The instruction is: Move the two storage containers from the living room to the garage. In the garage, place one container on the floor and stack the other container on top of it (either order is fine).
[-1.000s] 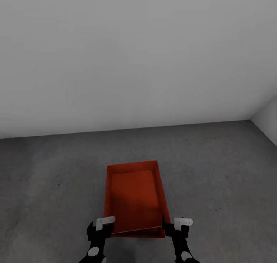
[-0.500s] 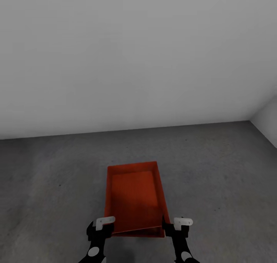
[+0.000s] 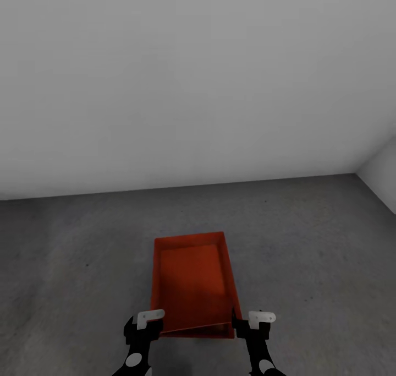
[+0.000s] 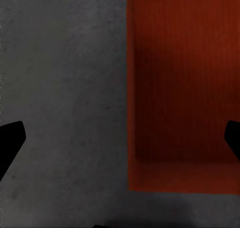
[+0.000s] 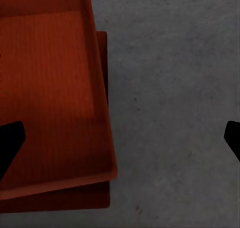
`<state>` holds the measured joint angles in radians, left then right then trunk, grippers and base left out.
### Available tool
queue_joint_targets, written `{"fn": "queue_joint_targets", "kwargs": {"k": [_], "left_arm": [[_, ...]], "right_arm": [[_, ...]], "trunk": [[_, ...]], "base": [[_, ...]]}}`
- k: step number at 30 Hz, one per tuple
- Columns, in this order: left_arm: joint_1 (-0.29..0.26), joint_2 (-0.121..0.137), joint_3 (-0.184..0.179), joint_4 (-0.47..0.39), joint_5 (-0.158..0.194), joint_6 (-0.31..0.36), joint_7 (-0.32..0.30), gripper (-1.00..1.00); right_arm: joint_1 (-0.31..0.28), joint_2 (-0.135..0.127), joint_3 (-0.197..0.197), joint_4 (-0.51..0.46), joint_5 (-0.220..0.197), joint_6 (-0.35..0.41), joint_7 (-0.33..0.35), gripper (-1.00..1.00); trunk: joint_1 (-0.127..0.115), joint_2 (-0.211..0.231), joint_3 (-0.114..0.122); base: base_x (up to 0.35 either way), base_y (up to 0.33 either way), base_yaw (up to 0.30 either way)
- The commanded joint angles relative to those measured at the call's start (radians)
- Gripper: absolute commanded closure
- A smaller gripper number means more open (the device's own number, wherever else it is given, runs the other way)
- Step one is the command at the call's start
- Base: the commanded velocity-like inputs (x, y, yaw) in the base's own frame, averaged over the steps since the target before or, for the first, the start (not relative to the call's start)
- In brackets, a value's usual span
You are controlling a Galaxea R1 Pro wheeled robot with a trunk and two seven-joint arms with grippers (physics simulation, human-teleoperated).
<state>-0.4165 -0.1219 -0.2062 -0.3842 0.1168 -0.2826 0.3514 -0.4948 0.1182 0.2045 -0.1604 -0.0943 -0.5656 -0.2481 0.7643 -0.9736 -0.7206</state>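
While both grippers, left and right, are being held wide open, stacked bins are being flanked lengthwise ahead.

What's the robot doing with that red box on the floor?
It is flanking two stacked storage containers. The upper container sits slightly crooked in the lower container, whose edge peeks out underneath, on the grey concrete floor near a white wall. The left tool and right tool are open at the stack's near corners, straddling the walls, gripping nothing.

Upper container hides the lower (mostly).
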Motion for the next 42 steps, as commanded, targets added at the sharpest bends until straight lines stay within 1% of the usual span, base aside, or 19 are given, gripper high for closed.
{"fn": "queue_joint_targets", "kwargs": {"k": [1,42], "left_arm": [[-0.001,0.001,-0.009,0.001,0.011,-0.004,0.006,-1.0],[-0.001,0.002,-0.008,0.001,0.013,-0.004,0.006,-1.0]], "right_arm": [[-0.001,0.0,0.008,0.001,-0.01,-0.003,-0.004,-1.0],[-0.001,0.0,0.007,0.001,-0.01,-0.003,-0.004,-1.0]], "trunk": [[-0.004,0.007,0.003],[-0.161,0.294,0.131]], "base": [[0.0,0.0,0.0],[0.0,0.0,0.0]]}}
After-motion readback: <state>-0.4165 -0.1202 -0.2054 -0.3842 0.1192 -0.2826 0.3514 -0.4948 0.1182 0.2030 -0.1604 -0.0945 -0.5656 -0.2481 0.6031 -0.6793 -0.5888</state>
